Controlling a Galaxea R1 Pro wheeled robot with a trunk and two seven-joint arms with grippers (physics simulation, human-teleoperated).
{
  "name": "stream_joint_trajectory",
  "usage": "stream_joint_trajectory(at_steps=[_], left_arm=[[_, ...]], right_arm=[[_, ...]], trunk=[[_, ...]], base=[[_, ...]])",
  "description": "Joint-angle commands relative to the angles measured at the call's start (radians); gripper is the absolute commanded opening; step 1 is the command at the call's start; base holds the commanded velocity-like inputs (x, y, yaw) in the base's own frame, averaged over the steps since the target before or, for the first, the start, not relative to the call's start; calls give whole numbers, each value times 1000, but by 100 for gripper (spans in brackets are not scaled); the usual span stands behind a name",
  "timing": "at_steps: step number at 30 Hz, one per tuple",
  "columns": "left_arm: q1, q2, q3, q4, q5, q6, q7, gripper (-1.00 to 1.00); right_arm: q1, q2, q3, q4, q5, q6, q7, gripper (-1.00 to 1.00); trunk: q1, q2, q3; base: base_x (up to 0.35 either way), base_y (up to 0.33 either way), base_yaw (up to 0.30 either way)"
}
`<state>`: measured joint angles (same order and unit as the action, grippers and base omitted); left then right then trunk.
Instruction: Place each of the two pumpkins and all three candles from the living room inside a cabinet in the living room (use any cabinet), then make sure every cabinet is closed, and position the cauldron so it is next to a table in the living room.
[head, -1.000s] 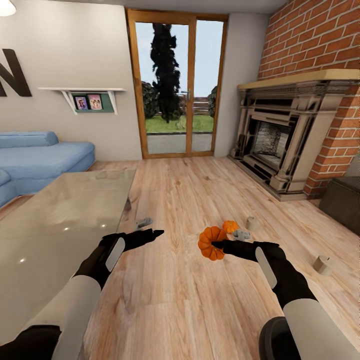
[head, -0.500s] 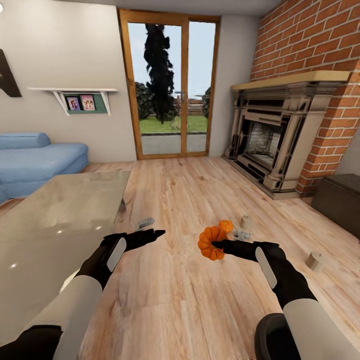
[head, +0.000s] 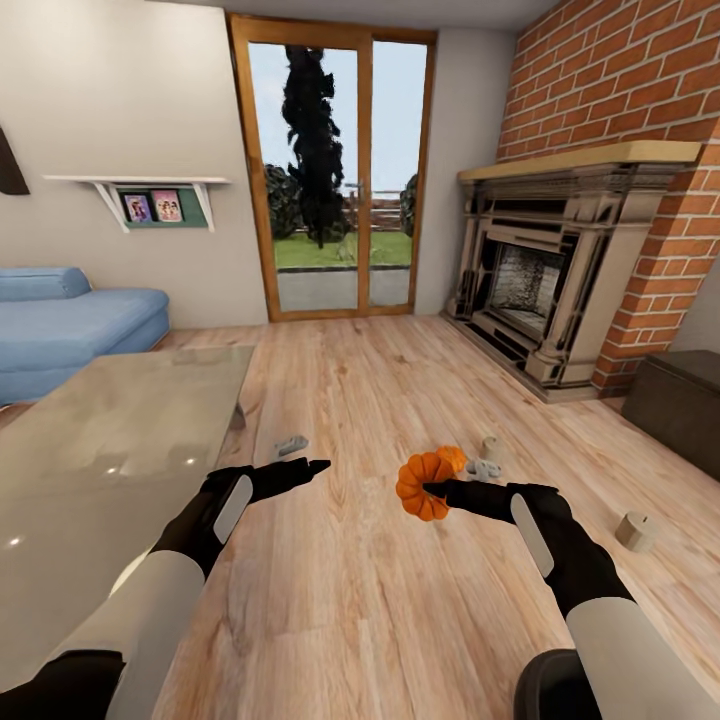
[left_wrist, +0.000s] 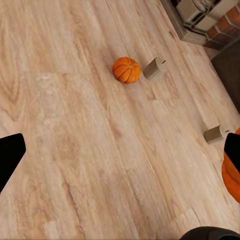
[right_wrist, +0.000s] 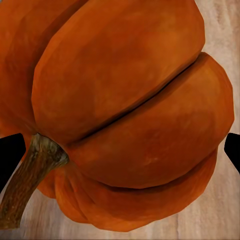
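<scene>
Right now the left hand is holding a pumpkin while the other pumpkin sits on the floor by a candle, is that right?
Not quite: the right hand holds the pumpkin, as the head view shows. The left hand is empty. The other pumpkin does sit beside a candle.

Head camera panned right: sofa (head: 70, 325), wall shelf (head: 140, 195), glass table (head: 110, 440) shifted left in frame; arms' pose unchanged.

Ribbed orange pumpkin (head: 422, 486) held above wood floor; second pumpkin (head: 453, 458) on floor beside two stubby tan candles (head: 491, 449) (head: 634, 531); glass-topped desk (head: 110, 440) left.
</scene>
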<state>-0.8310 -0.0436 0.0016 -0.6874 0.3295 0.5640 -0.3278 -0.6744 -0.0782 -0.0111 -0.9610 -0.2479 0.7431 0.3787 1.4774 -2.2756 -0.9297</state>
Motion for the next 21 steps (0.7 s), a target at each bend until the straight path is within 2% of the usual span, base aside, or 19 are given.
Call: stream_joint_trajectory(at_steps=[1, 14, 21], left_arm=[[0, 0, 0, -1, 6, 7, 1, 100], [0, 0, 0, 0, 6, 7, 1, 100], [0, 1, 1, 8, 6, 8, 2, 100]], right_arm=[[-1, 0, -1, -1, -2, 5, 2, -100], [-1, 0, -1, -1, -3, 5, 2, -100], [-1, 0, -1, -1, -3, 5, 2, -100]], trunk=[[0, 0, -1], [0, 0, -1], [0, 0, -1]], base=[[43, 0, 0], [31, 0, 0], [277, 0, 0]])
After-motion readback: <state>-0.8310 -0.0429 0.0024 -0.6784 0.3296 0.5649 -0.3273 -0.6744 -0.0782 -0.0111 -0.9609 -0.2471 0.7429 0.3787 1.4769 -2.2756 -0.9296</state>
